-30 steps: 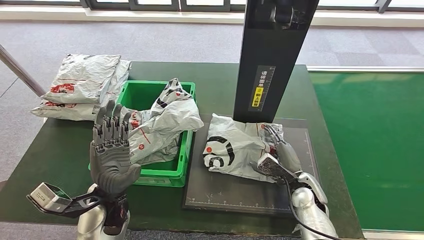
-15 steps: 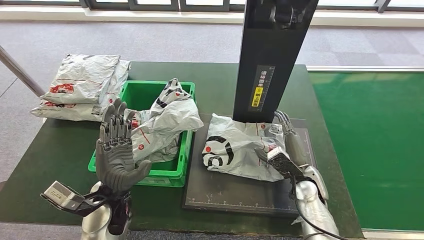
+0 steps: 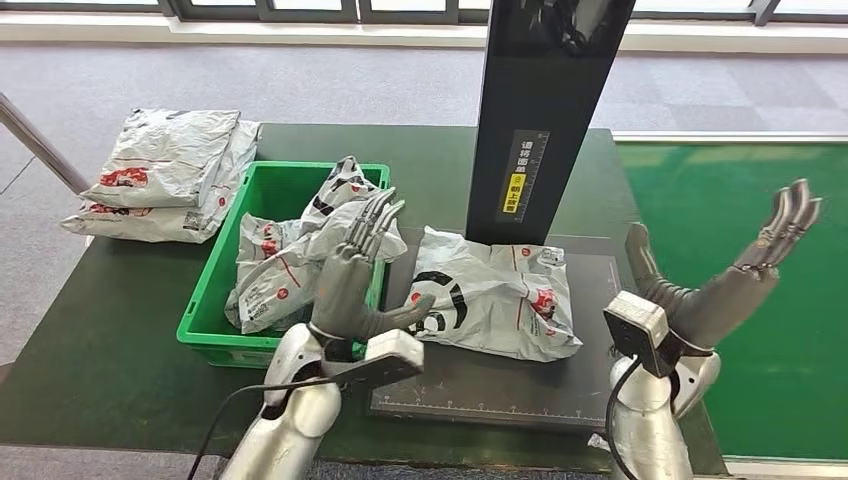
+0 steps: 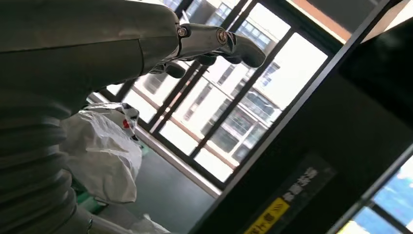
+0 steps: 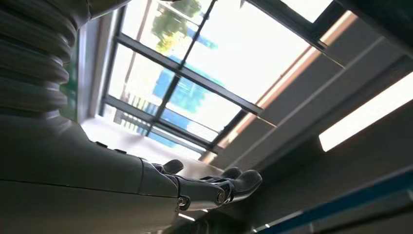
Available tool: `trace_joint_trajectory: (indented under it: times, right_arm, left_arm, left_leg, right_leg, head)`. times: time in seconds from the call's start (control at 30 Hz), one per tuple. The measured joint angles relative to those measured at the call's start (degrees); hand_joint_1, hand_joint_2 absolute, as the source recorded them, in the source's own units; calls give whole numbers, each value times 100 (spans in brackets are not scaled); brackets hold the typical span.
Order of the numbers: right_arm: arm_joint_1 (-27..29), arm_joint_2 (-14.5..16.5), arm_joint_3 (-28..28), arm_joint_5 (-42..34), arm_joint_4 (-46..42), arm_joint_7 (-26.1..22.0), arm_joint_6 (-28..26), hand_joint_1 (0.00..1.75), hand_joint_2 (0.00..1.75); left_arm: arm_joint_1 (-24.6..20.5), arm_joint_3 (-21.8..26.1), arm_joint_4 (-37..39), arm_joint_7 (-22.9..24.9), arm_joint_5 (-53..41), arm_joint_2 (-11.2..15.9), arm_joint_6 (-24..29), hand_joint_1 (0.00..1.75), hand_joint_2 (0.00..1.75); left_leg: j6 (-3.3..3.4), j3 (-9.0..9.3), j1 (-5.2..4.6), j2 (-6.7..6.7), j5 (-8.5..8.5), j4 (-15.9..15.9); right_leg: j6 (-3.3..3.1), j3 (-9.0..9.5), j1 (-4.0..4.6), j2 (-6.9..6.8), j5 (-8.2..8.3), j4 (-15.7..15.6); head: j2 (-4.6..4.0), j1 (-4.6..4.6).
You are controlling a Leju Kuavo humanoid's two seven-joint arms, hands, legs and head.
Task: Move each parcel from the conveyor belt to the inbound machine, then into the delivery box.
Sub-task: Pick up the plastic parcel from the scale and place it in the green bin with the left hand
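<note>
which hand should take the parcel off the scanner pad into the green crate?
Left, probably. The left hand hangs open between the green crate and the parcel on the scanner pad. The right hand is raised, open, over the green belt.

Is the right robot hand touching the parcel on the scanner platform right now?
Apart. The head view shows the right robot hand raised, open, over the green belt, with bare dark platform between it and the parcel.

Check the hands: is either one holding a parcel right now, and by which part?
Neither. The left hand hovers open near the green plastic crate; the right hand is raised open, clear of the grey plastic parcel on the black scanner platform.
</note>
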Motion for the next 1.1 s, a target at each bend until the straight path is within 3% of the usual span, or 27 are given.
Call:
trace_joint_trajectory:
  times: [0.1, 0.23, 0.67, 0.93, 0.97, 1.07, 1.1]
  right_arm:
    - [43, 233, -23, 213, -568, 13, -31, 0, 175]
    - [98, 387, -33, 251, -988, 23, -41, 0, 175]
    - [125, 517, -163, 262, -1320, 23, -41, 0, 175]
    - [92, 541, -193, 326, -1319, 22, -41, 0, 175]
    - [83, 546, -193, 335, -1319, 22, -41, 0, 175]
    - [72, 555, -193, 344, -1319, 22, -40, 0, 175]
    - [71, 555, -193, 346, -1322, 22, -40, 0, 175]
  left_arm:
    - [-464, -123, 984, 511, -763, -129, 274, 0, 175]
    - [-772, -189, 1757, 612, -907, -234, 288, 0, 175]
    - [-1149, -248, 2739, 640, -971, -327, 317, 0, 175]
    - [-1662, -443, 4072, 988, -586, -386, 197, 0, 175]
    - [-1719, -505, 4236, 1071, -554, -388, 188, 10, 175]
    - [-1847, -686, 4647, 1322, -504, -392, 140, 134, 175]
    - [-1880, -752, 4763, 1396, -488, -393, 122, 168, 175]
  left_leg:
    - [-2, 1, 0, 2, 3, 0]
    - [-2, 2, 0, 10, 4, 0]
    - [1, 0, 0, 9, 2, 0]
    - [1, 1, 0, 9, 3, 0]
    - [1, 0, 0, 9, 3, 0]
    - [1, 0, 0, 9, 2, 0]
    - [1, 0, 0, 9, 2, 0]
  right_leg:
    - [0, 2, 1, 1, 1, 0]
    - [-1, 0, 0, 9, 2, 0]
    - [1, 2, 0, 11, 1, 0]
    - [1, 4, 0, 11, 2, 0]
    - [1, 4, 0, 11, 2, 0]
    - [1, 3, 0, 11, 2, 0]
    - [1, 3, 0, 11, 2, 0]
  head:
    - [0, 1]
    - [0, 0]
    - [0, 1]
    - [-1, 0]
    - [-1, 0]
    - [-1, 0]
    - [-1, 0]
